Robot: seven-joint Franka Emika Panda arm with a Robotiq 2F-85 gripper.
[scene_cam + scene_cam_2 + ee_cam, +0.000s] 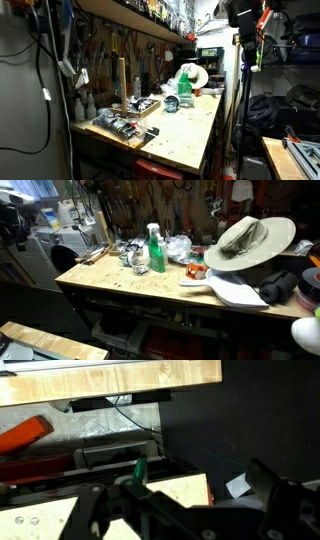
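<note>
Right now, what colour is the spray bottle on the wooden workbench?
Green plastic spray bottle, white trigger; clearest in an exterior view.

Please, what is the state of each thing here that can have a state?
Gripper: open, holding nothing.
Spray bottle: upright on the bench.
Hat: crown up, tilted, resting on other things.
Plastic bag: crumpled, beside the bottle.
</note>
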